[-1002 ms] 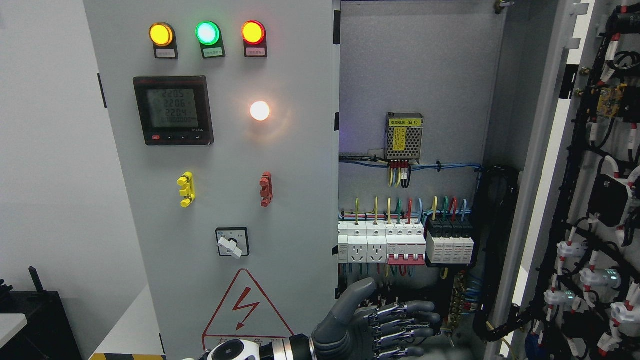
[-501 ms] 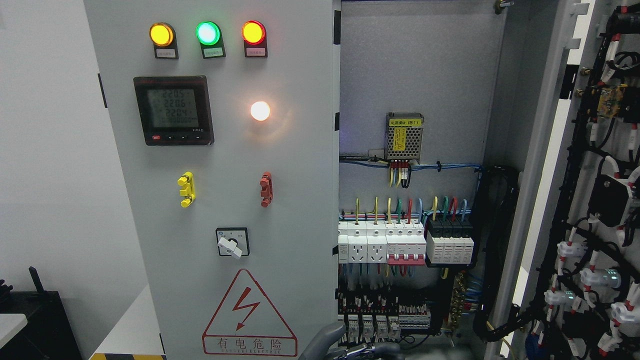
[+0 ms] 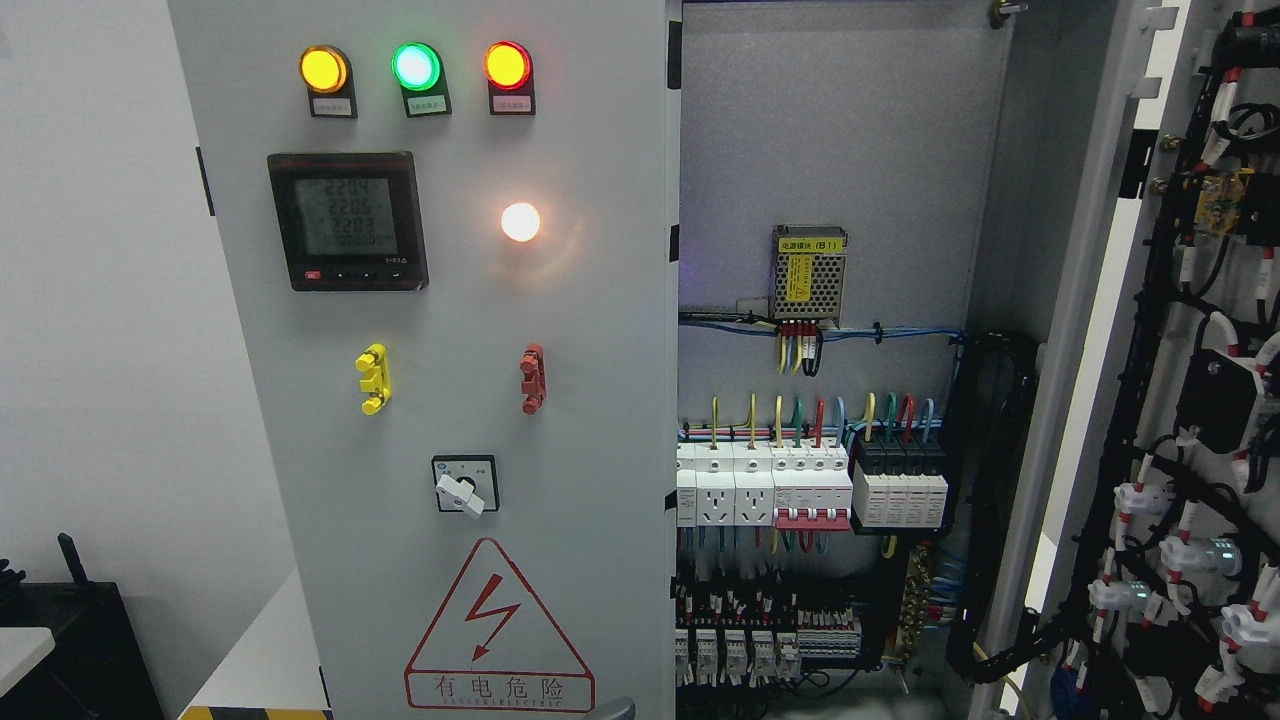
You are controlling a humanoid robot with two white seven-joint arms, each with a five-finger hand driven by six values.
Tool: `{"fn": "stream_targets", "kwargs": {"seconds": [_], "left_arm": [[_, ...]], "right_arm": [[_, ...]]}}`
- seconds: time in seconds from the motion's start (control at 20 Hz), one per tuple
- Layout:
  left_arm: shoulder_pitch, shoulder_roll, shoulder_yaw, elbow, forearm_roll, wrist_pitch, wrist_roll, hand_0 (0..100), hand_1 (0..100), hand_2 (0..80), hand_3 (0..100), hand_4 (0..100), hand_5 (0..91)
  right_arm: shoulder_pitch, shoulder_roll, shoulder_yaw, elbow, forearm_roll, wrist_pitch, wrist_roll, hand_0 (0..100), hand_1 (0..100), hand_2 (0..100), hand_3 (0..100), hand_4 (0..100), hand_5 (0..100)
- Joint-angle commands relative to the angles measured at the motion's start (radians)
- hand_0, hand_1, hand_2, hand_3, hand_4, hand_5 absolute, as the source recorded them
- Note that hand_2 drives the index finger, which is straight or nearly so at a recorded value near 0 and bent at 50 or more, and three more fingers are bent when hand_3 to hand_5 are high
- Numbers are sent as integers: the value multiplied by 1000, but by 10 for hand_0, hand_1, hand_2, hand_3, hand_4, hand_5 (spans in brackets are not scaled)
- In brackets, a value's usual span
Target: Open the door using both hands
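Hardly anything of a hand (image 3: 612, 709) is shown: only a grey rounded sliver at the bottom edge, just left of the middle, and whether it is released, clenched or grasping cannot be told, nor can it be told which arm it belongs to. Nothing is touched by it. The left door (image 3: 450, 400), carrying three indicator lamps (image 3: 414, 66), a meter (image 3: 347, 221) and a rotary switch (image 3: 463, 485), is seen face-on across the left and centre of the frame and appears to remain to be opened. Its free edge (image 3: 671, 350) is set as a long vertical line directly above the sliver, so this hand is judged to be the one placed nearest that edge, which would have to be approached by an upward reach. The right door (image 3: 1100, 300) is seen swung wide at the right of the frame, its wired inner side exposed, and the breakers (image 3: 810, 485) inside the cabinet are laid bare between the two doors.
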Motion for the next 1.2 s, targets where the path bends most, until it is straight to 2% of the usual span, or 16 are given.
{"fn": "stream_targets", "kwargs": {"seconds": [0.0,0.4,0.55,0.95,1.15], "left_arm": [[52,132,6,-12,-1,-1,0,0,0,0,0,42,0],[165,263,9,-12,-1,-13,-4,0,0,0,0,42,0],[214,319,10,-12,-1,-59,-53,0,0,0,0,42,0],[378,458,10,-6,-3,-157,-76,0,0,0,0,42,0],[509,479,12,7,-71,-240,-78,0,0,0,0,42,0]], "right_arm": [[0,0,0,1,0,0,0,0,0,0,0,0,0],[0,0,0,-1,0,0,0,0,0,0,0,0,0],[0,0,0,-1,0,0,0,0,0,0,0,0,0],[0,0,0,-1,0,0,0,0,0,0,0,0,0],[0,0,0,-1,0,0,0,0,0,0,0,0,0]]}}
